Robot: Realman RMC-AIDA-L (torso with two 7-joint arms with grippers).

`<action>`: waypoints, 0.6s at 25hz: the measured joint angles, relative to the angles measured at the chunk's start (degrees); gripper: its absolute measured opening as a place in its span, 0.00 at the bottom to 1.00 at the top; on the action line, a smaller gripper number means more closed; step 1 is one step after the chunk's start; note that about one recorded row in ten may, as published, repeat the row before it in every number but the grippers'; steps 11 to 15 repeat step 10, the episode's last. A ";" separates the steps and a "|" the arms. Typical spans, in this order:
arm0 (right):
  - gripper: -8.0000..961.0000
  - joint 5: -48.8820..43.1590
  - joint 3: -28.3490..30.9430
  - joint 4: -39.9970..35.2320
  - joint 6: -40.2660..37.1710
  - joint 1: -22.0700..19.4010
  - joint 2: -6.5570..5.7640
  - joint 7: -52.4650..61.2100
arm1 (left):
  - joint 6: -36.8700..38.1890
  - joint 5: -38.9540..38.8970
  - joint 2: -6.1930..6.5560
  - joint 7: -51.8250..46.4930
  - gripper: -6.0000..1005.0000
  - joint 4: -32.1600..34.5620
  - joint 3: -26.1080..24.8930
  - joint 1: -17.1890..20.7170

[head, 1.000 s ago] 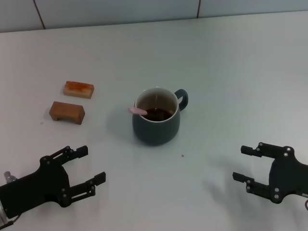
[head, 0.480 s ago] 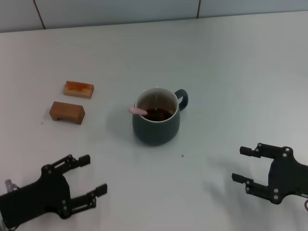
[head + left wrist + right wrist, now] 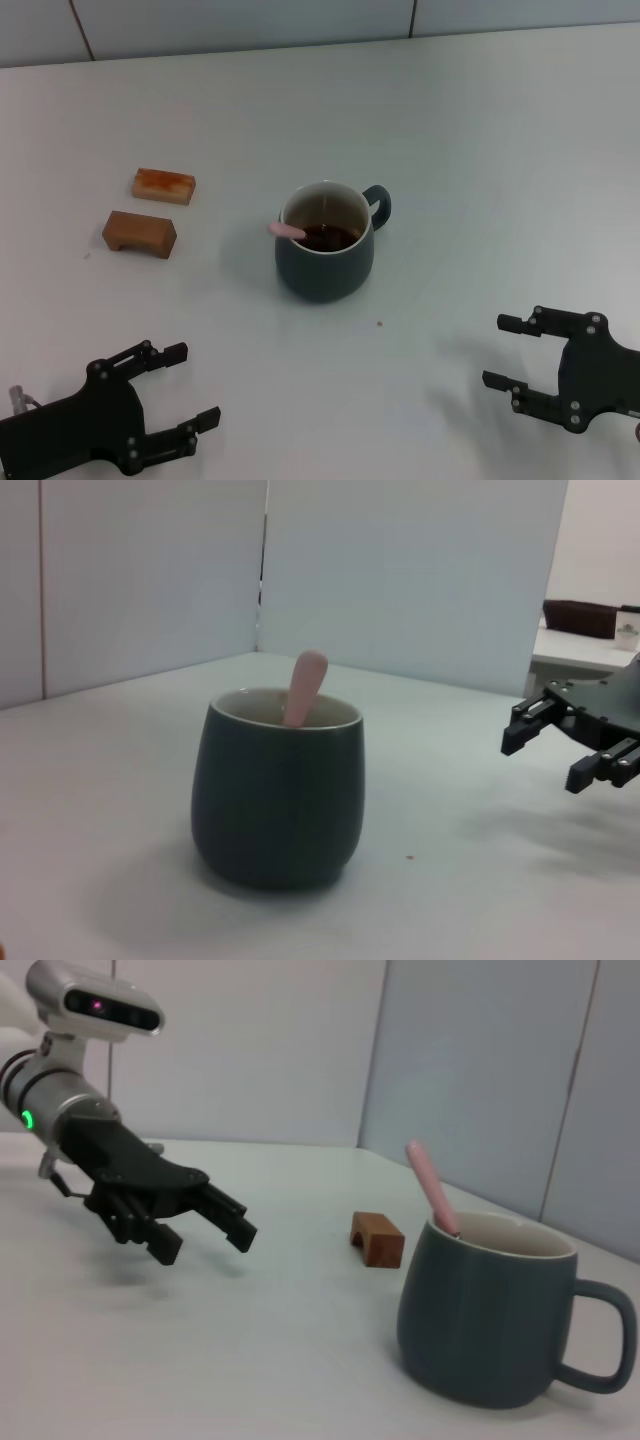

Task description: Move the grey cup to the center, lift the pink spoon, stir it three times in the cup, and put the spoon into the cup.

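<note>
Starting at the left of the head view, the left gripper [image 3: 180,385] sits low over the white table [image 3: 480,150], its fingers spread wide with nothing between them; the right wrist view shows the same gripper [image 3: 205,1228] parted and empty above the tabletop. Farther back on that side lie two brown blocks, one orange-topped block [image 3: 163,185] and, just nearer the robot, a darker brown block [image 3: 139,233], close to each other but apart. Near the middle of the table stands the grey cup [image 3: 325,255], upright, its loop handle turned toward the right and away from the robot, with dark liquid inside. The pink spoon [image 3: 286,230] rests in the cup, its pale pink handle leaning over the rim on the left side. At the right, the right gripper [image 3: 507,350] hovers low, well apart from the cup, only partly open and holding nothing.
</note>
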 joint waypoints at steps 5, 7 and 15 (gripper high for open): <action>0.65 -0.29 0.00 -0.32 -0.01 0.06 0.00 0.00 | -0.85 0.08 -0.01 -0.26 0.82 0.69 0.05 0.02; 0.65 -0.28 0.01 -0.38 -0.01 0.06 0.00 0.00 | -1.23 0.12 -0.01 -0.67 0.82 1.25 0.07 0.00; 0.65 -0.29 0.00 -0.42 -0.01 0.12 0.01 0.02 | -1.26 0.13 -0.01 -0.76 0.82 1.45 0.13 -0.04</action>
